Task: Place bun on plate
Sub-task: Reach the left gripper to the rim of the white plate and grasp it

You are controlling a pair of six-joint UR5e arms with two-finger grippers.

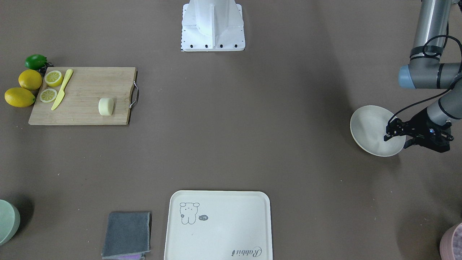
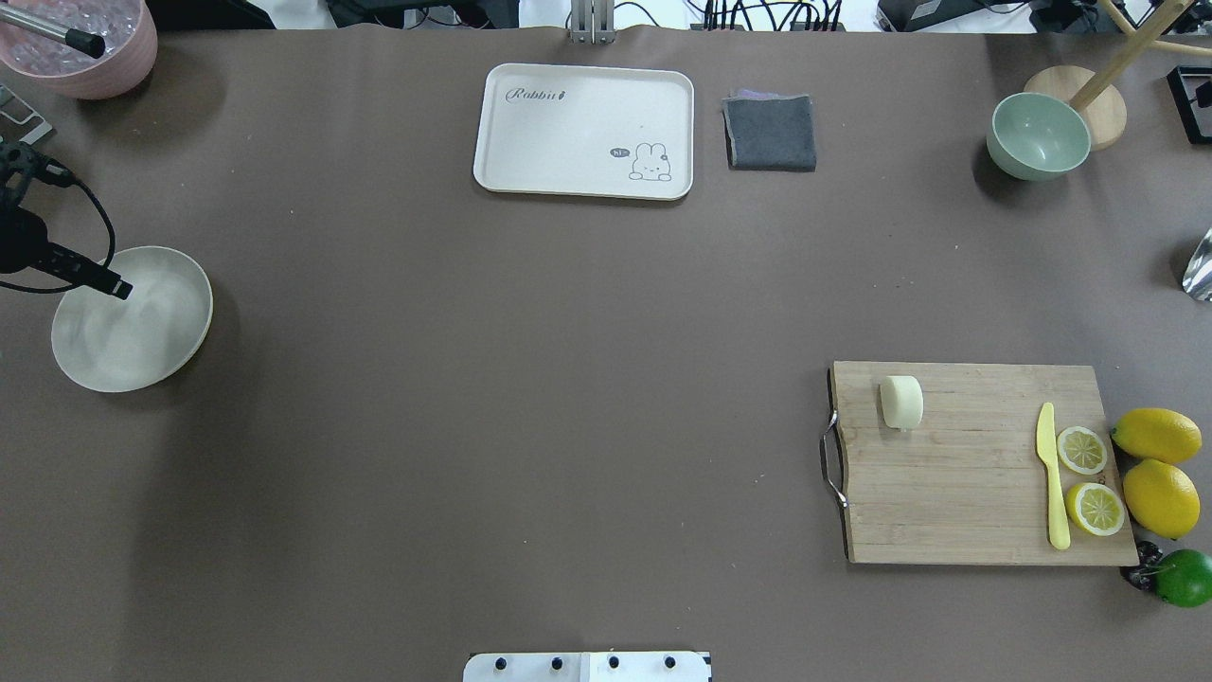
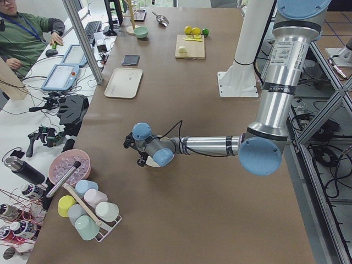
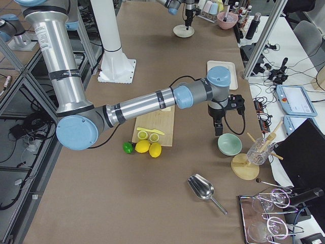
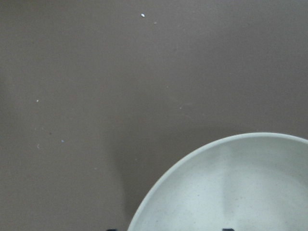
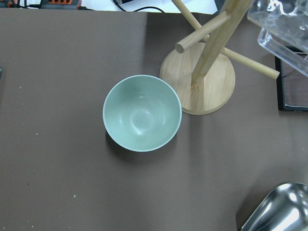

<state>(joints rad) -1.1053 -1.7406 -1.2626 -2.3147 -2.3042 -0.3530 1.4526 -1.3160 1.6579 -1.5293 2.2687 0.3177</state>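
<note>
In the overhead view's lower right, the bun lies on its curved side near the handle end of the board. It is well apart from the knife and the lemon halves at the board's other end, so there is free room around it for a grasp. Nothing holds it.

At middle left, across the whole table, sits the plate, bare. The left gripper hangs over the part of the rim nearest the frame edge with its jaws spread. Its wrist view shows two dark tips wide apart at the bottom edge, with the rim close by. That pose suggests a grip on the rim, probably to carry the plate toward the bun.

At upper right, the right gripper points down near the bowl. It shows only in a side view, so its jaws cannot be judged. It is the arm on the bun's side of the table.
</note>
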